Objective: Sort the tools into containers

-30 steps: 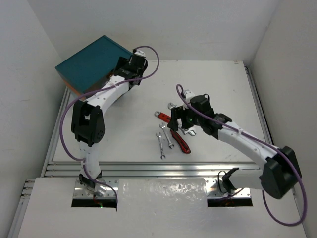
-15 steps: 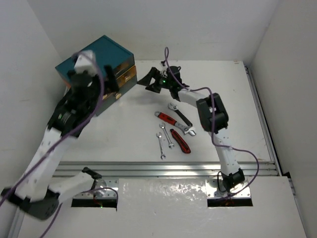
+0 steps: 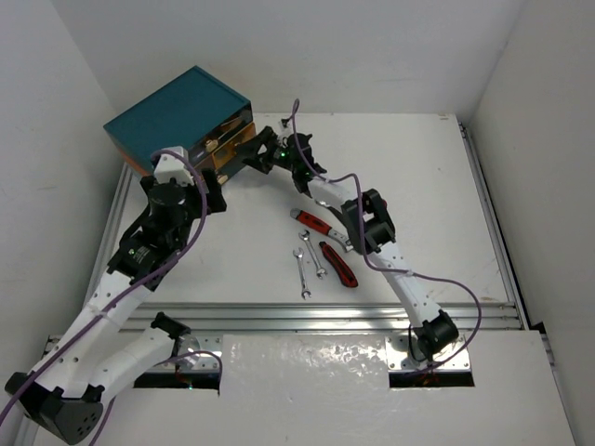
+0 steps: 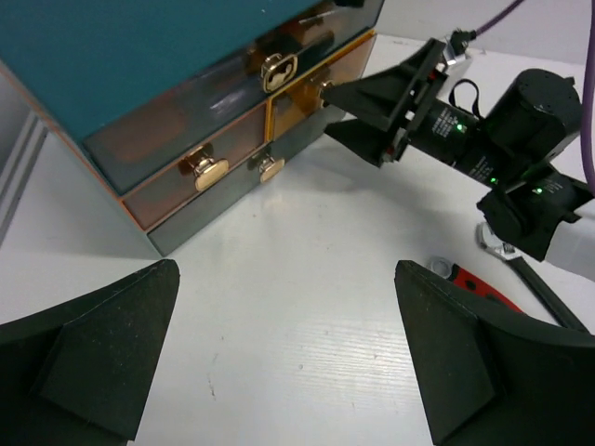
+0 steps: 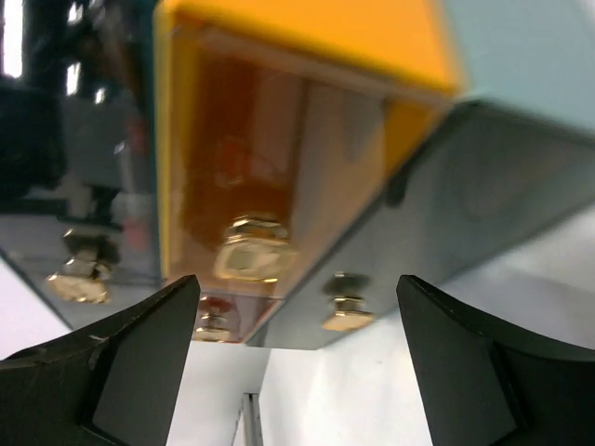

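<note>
The teal-topped cabinet [image 3: 177,113] stands at the back left, its amber and teal drawers [image 4: 200,153] facing the table. My right gripper [image 3: 251,154] is open and empty right at the drawer fronts. An amber drawer's tan knob [image 5: 253,249] and a teal drawer's knob [image 5: 346,312] lie between its fingers [image 5: 297,307]. My left gripper [image 3: 191,178] is open and empty over bare table [image 4: 286,307] in front of the cabinet. A red-handled wrench [image 3: 314,223], red-and-black cutters [image 3: 338,264] and silver wrenches [image 3: 304,272] lie mid-table.
The right arm [image 3: 367,223] stretches over the tools and hides part of a black-handled wrench [image 4: 544,290]. The red wrench also shows in the left wrist view [image 4: 474,286]. White walls close in the table at the back and sides; a rail runs along the near edge [image 3: 307,316].
My right gripper has moved left, up to the drawer fronts. My left arm has risen and drawn back from the cabinet to the table in front of it.
</note>
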